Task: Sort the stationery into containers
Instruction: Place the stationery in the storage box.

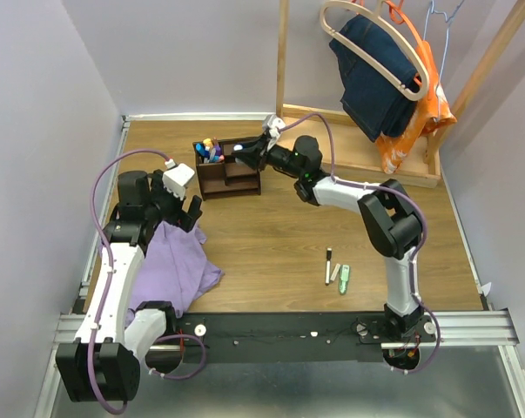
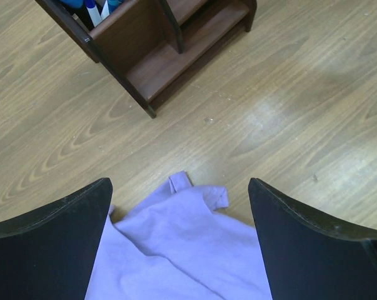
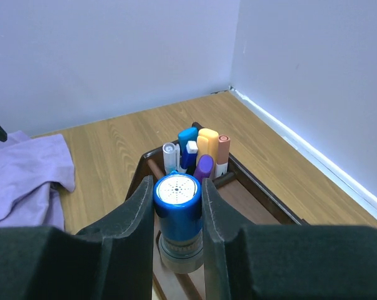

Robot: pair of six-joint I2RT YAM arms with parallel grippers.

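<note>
Hovering over the organiser (image 1: 230, 170) with a load this stubby is where I expect trouble. The right gripper (image 3: 177, 190) is closed on the blue cylinder (image 3: 177, 215), its fingers pinching the sides just under the white cap, and the cylinder hangs upright over a compartment next to the one where the pens and markers (image 3: 197, 155) stand. I cannot tell from the wrist view whether its base has reached the compartment floor. If I let go while it is above the floor or sitting on a divider, I judge it could tip, roll out over the rim or knock into the standing markers. The fingers are also wide beside that narrow slot, so going down carelessly could catch a wall and shove the light organiser across the table. The right arm is stretched far forward and to the left, with the elbow raised and the wrist roughly level, reaching in over the organiser from its right side. That leaves little reach for corrections. The left gripper (image 2: 179, 187) is wide apart and holds nothing. It is poised low above the purple cloth (image 2: 175, 256), facing the organiser, and the left arm is folded back. A black pen (image 1: 328, 266) and a pale green piece (image 1: 344, 279) lie unsorted near the right arm's base.
</note>
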